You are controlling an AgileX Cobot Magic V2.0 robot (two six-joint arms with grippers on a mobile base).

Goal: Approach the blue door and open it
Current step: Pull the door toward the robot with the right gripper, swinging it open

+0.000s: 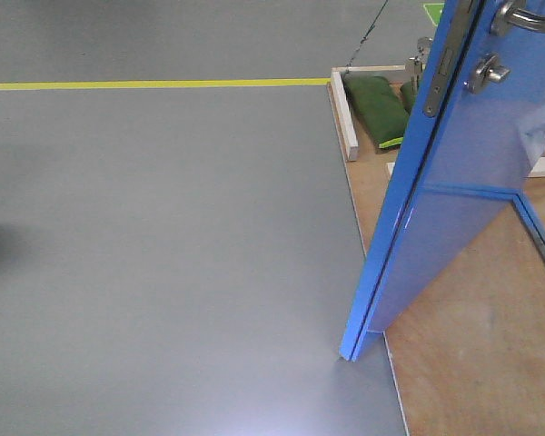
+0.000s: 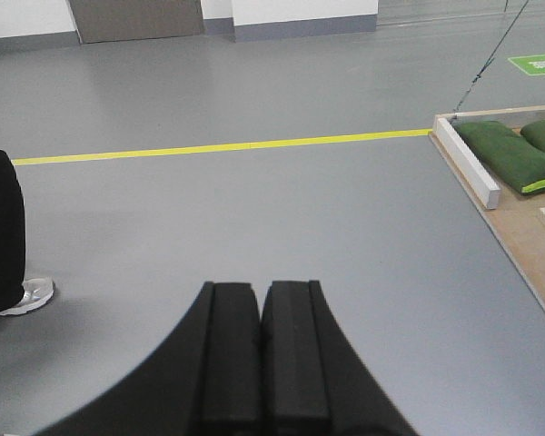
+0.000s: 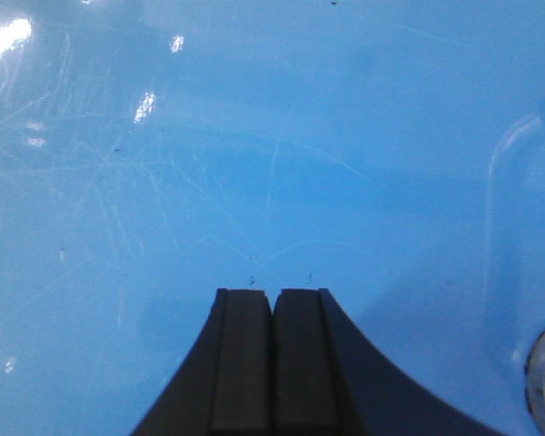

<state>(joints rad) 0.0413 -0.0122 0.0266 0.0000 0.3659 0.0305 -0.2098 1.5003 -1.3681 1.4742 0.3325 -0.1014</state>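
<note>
Right pincer (image 3: 272, 304) is pressed together, empty, close up to the door (image 3: 254, 163); left pincer (image 2: 259, 295) same, over floor (image 2: 254, 209). Door's ajar on the right. Pushing that glossy face could skid off.

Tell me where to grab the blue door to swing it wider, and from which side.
Take the lever handle. The door is flat and glossy, and the lever is the one bar standing off it. Come at the handled face, on the front view's right, with the right gripper, which points at that face. It is shut, so open it first.
</note>
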